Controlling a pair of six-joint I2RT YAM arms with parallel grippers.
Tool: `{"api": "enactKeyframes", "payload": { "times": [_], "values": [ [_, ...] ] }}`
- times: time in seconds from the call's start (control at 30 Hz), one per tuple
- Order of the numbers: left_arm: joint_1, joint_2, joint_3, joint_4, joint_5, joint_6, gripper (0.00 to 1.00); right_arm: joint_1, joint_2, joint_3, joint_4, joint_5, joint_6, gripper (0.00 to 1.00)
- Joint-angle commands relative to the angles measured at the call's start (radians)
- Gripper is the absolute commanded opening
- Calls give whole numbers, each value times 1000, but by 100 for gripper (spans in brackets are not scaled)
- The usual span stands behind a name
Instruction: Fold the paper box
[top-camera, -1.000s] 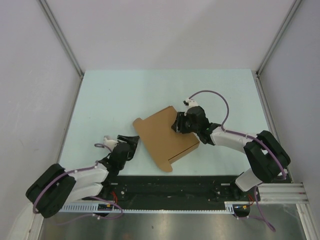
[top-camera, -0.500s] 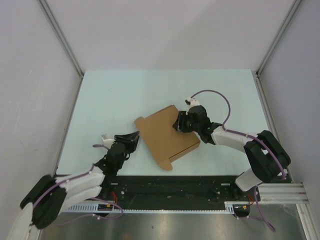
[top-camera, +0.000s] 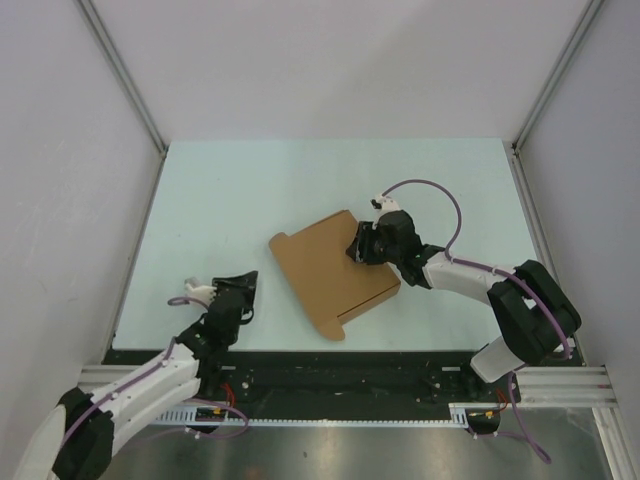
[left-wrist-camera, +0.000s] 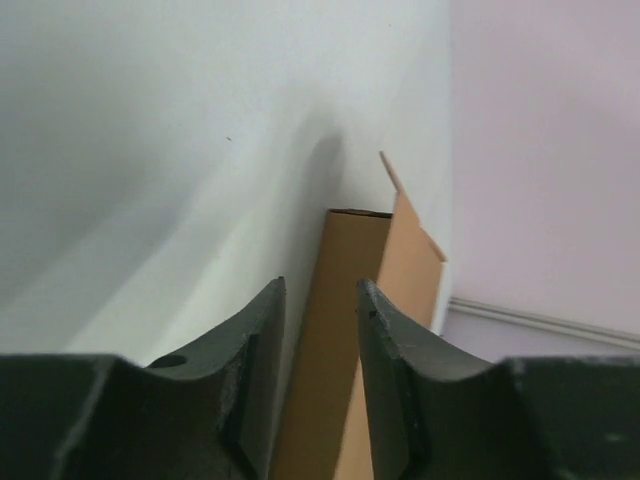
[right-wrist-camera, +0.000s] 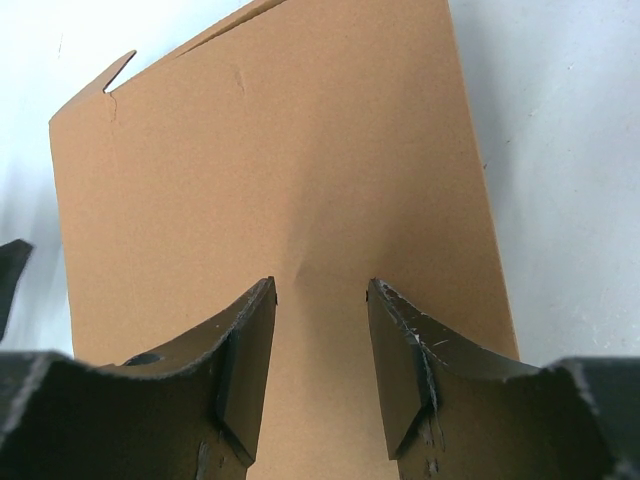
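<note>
A: Where is the paper box (top-camera: 330, 280) in the overhead view?

B: We see it lying flat on the pale table (top-camera: 220, 200), just below the centre of the frame. It is turned at an angle, with one corner pointing toward the bottom edge. A small tab sticks out at its upper left corner, and a crease line runs near its lower right edge.

A: What is the right gripper (top-camera: 360, 247) doing?

B: It sits over the upper right edge of the box, right of the frame's centre. In its own wrist camera, we see the two dark fingers (right-wrist-camera: 245, 340) spread apart, with brown cardboard filling the gap and most of the frame. A slight dent shows in the cardboard between the fingertips. The fingers clamp nothing. We cannot tell whether the tips press on the panel or hang just above it.

A: And the left gripper (top-camera: 243, 288)?

B: It is at the lower left of the overhead view, near the box's left edge but apart from it, over bare table. Its wrist camera looks along the table at the box from low down. There the box is a narrow brown strip in the lower middle, with a flap angling up at its right. The two fingers stand slightly apart with nothing between them.

A: Anything else?

B: We see a purple cable (top-camera: 430, 183) arching above the right arm.
</note>
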Motion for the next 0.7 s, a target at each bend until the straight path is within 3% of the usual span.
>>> {"api": "enactKeyframes", "payload": {
  "times": [0.0,0.03,0.1,0.2,0.33,0.47,0.67],
  "values": [
    [50,126,-53,244,58,192,46,-22,36,-32,-97,49,-21,48],
    [56,154,-52,328,85,237,49,-22,34,-32,-100,48,-21,48],
    [59,171,-9,338,125,298,61,-22,33,-32,-102,49,-22,48],
    [61,201,-71,437,159,309,66,-24,37,-32,-96,43,-19,48],
    [63,263,-191,712,208,274,67,-24,51,-32,-85,43,-16,48],
    [59,319,-173,761,261,341,66,-25,56,-30,-77,39,-13,48],
    [61,471,-124,754,358,311,52,-25,34,-30,-81,40,-11,48]
  ]
}}
